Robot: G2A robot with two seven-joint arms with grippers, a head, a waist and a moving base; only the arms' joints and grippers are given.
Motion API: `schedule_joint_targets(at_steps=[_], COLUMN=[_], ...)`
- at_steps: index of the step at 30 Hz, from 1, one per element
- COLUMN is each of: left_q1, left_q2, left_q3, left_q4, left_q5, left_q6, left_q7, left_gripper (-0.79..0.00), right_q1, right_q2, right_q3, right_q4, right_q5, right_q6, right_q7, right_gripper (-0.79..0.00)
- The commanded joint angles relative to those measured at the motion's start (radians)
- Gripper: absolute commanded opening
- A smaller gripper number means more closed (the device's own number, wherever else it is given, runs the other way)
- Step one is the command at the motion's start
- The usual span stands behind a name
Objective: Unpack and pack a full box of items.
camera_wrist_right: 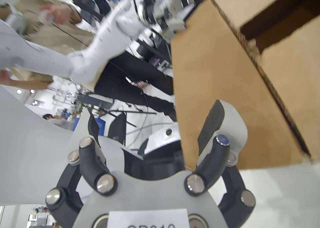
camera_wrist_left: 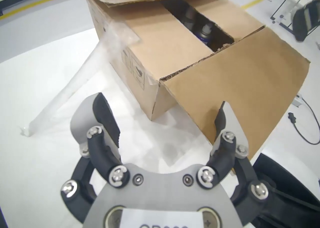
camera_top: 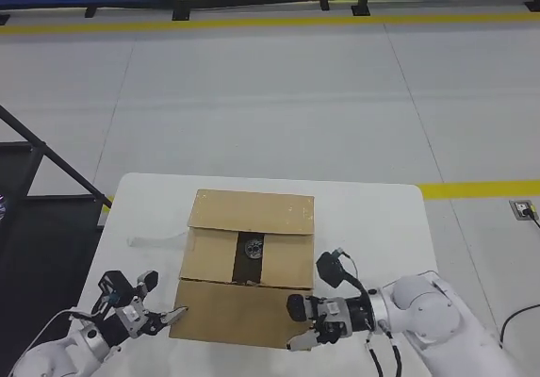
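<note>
A brown cardboard box (camera_top: 251, 259) stands mid-table with its top flaps partly open. Through the gap a dark can with a pale cap (camera_wrist_left: 205, 32) shows, seen from above as a round grey top (camera_top: 253, 249). The near flap (camera_top: 237, 316) folds out toward me. My left gripper (camera_top: 164, 297) is open at that flap's left corner, one finger (camera_wrist_left: 225, 124) close against the cardboard edge. At the flap's right corner my right gripper (camera_top: 293, 325) is open too, the corner (camera_wrist_right: 190, 139) lying between its jaws beside one finger (camera_wrist_right: 217, 119).
A clear strip of peeled tape (camera_wrist_left: 75, 84) trails from the box's left side onto the white table (camera_top: 383, 226). A black frame and cloth (camera_top: 15, 236) stand off the table's left edge. There is free table surface on both sides of the box.
</note>
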Motion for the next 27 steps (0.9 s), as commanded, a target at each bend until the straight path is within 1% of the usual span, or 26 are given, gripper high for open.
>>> schedule_joint_targets(at_steps=[1,3,4,5,12,14,15,16,18,20,23,25,27], left_q1=[-0.001,-0.003,-0.005,-0.005,-0.005,-0.005,-0.005,-0.005,0.000,0.004,0.010,0.011,0.013], left_q2=[0.000,0.001,0.001,0.002,0.002,0.002,0.002,0.002,0.001,0.002,0.004,0.005,0.005], left_q3=[0.012,0.014,0.015,0.015,0.015,0.015,0.015,0.015,0.024,0.028,0.033,0.034,0.037], left_q4=[0.005,0.010,0.013,0.015,0.015,0.015,0.015,0.015,0.002,-0.009,-0.016,-0.018,-0.017], left_q5=[0.021,0.029,0.033,0.036,0.036,0.036,0.036,0.036,0.036,0.044,0.051,0.053,0.054], left_q6=[0.017,0.022,0.022,0.023,0.023,0.023,0.023,0.023,0.039,0.047,0.055,0.059,0.072], left_q7=[0.023,0.037,0.041,0.043,0.043,0.043,0.043,0.043,0.043,0.044,0.051,0.055,0.060], left_gripper=[0.000,0.000,0.000,0.000,0.000,0.000,0.000,0.000,0.000,0.000,0.000,0.000,0.000], right_q1=[0.030,0.060,0.074,0.080,0.080,0.068,0.064,0.072,0.108,0.151,0.210,0.246,0.273], right_q2=[-0.008,-0.016,-0.017,-0.017,-0.017,-0.018,-0.021,-0.025,-0.037,-0.052,-0.076,-0.091,-0.105], right_q3=[-0.001,-0.003,0.000,0.002,0.002,0.000,-0.012,-0.033,-0.063,-0.099,-0.138,-0.163,-0.179], right_q4=[0.028,0.064,0.083,0.089,0.089,0.073,0.075,0.088,0.138,0.212,0.319,0.380,0.431], right_q5=[0.156,0.260,0.291,0.290,0.290,0.253,0.259,0.266,0.294,0.344,0.392,0.394,0.428], right_q6=[0.023,0.074,0.117,0.134,0.134,0.152,0.199,0.268,0.382,0.450,0.472,0.482,0.474], right_q7=[-0.053,-0.085,-0.100,-0.105,-0.105,-0.145,-0.179,-0.183,-0.230,-0.239,-0.274,-0.313,-0.314], right_gripper=[0.000,0.000,0.000,0.000,0.000,0.000,0.000,0.000,0.000,0.000,0.000,0.000,0.000])
